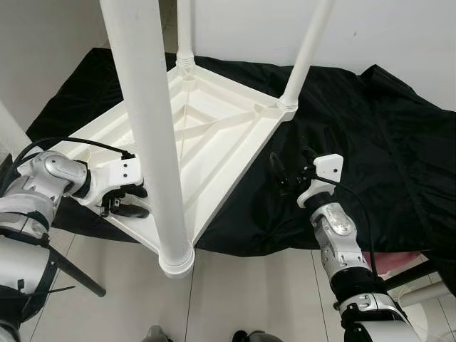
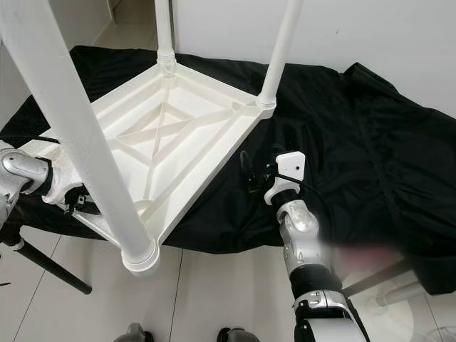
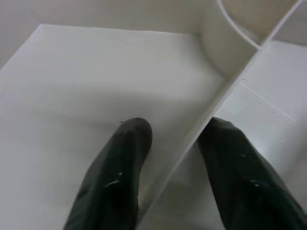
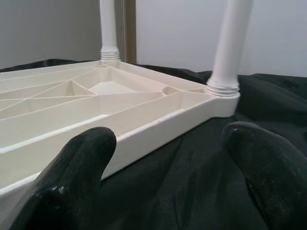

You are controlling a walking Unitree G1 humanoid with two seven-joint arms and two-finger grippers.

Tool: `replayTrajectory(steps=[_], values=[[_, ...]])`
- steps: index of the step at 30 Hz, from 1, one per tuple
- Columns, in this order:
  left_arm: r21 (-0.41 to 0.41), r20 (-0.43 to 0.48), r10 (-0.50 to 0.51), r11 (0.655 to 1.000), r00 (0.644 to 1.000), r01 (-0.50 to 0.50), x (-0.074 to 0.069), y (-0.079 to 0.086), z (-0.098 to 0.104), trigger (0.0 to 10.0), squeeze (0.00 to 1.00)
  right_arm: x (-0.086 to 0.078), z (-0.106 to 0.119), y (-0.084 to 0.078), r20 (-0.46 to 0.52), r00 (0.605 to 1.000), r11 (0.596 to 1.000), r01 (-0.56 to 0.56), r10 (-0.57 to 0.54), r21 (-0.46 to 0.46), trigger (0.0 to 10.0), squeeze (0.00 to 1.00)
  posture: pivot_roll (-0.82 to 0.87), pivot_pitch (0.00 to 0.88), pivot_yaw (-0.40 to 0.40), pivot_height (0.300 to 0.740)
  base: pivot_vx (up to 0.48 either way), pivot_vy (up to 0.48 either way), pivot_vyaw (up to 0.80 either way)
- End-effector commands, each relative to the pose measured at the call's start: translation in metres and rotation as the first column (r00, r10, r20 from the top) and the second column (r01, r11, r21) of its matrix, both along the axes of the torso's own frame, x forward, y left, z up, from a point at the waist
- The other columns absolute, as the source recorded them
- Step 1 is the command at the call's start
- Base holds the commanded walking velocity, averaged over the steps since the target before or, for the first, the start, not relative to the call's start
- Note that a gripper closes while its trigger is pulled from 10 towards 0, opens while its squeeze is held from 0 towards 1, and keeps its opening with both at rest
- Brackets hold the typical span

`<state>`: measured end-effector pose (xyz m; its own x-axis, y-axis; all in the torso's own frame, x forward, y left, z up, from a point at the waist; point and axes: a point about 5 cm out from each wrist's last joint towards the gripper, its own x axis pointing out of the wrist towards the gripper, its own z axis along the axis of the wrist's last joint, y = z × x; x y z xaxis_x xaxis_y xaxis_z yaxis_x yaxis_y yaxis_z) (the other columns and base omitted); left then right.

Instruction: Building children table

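— Left gripper (image 1: 127,201) reaches in from the side, fingers (image 3: 120,158) astride a rib of the upturned table (image 1: 214,135) on the black cloth (image 1: 370,135).
— And the right gripper (image 1: 293,169)?
— Raised beside the table edge, fingers spread, holding nothing.

Both arms reach forward.
Left claw (image 1: 127,201) has its fingers (image 3: 115,177) parted; right claw (image 1: 288,171) is spread wide, wrist raised.

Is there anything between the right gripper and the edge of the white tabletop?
Nothing visible. The right gripper hangs open over the black cloth, beside the upturned tabletop, with bare cloth between its fingers and the rim. The left gripper already straddles a rib on the near left edge.
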<state>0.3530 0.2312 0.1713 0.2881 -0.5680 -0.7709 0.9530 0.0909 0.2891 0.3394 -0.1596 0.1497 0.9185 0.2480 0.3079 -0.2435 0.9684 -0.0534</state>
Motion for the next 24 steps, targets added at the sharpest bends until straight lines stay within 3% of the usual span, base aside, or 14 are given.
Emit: replayTrajectory(steps=[1, 7, 11, 15, 16, 17, 18, 24], values=[[0.014, 0.060, 0.173, 0.985, 0.983, -0.174, 0.001, 0.014, -0.017, 0.0, 0.00, -0.001, -0.005, -0.002, -0.019, 1.000, 1.000, 0.011, -0.011, -0.002, 10.0, 0.00, 0.05, 0.116, -0.037, 0.740, 0.000, 0.000, 0.00], [-0.072, 0.127, 0.207, 0.977, 0.970, -0.199, 0.008, 0.006, -0.010, 0.0, 0.00, -0.002, -0.006, -0.003, -0.021, 1.000, 1.000, 0.023, -0.023, 0.004, 10.0, 0.00, 0.05, 0.120, -0.034, 0.740, 0.000, 0.000, 0.00], [-0.081, 0.140, 0.212, 0.976, 0.967, -0.203, 0.009, 0.004, -0.009, 0.0, 0.00, -0.002, -0.006, -0.003, -0.021, 0.999, 1.000, 0.024, -0.024, 0.004, 10.0, 0.00, 0.05, 0.120, -0.034, 0.740, 0.000, 0.000, 0.00], [-0.208, 0.205, 0.230, 0.960, 0.951, -0.188, 0.018, -0.015, 0.001, 0.2, 0.00, -0.001, -0.006, -0.004, -0.025, 0.999, 0.999, 0.036, -0.036, 0.014, 10.0, 0.00, 0.06, 0.130, -0.026, 0.740, 0.000, 0.000, 0.00], [-0.208, 0.205, 0.230, 0.960, 0.951, -0.188, 0.018, -0.015, 0.001, 0.2, 0.00, -0.001, -0.006, -0.004, -0.025, 0.999, 0.999, 0.036, -0.036, 0.014, 10.0, 0.00, 0.06, 0.130, -0.026, 0.740, 0.000, 0.000, 0.00], [-0.257, 0.252, 0.238, 0.951, 0.938, -0.172, 0.021, -0.025, 0.005, 3.7, 0.00, -0.001, -0.007, -0.005, -0.029, 0.998, 0.999, 0.049, -0.048, 0.022, 10.0, 0.00, 0.06, 0.130, -0.027, 0.740, 0.000, 0.000, 0.00], [-0.313, 0.314, 0.253, 0.937, 0.915, -0.152, 0.025, -0.037, 0.008, 10.0, 0.00, 0.000, -0.008, -0.007, -0.034, 0.997, 0.997, 0.066, -0.065, 0.032, 10.0, 0.00, 0.06, 0.130, -0.025, 0.740, 0.000, 0.000, 0.00], [-0.426, 0.290, 0.275, 0.895, 0.916, -0.134, 0.026, -0.061, 0.003, 10.0, 0.00, 0.003, -0.008, -0.009, -0.047, 0.993, 0.993, 0.108, -0.105, 0.053, 10.0, 0.00, 0.06, 0.129, -0.023, 0.740, 0.000, 0.000, 0.00]])
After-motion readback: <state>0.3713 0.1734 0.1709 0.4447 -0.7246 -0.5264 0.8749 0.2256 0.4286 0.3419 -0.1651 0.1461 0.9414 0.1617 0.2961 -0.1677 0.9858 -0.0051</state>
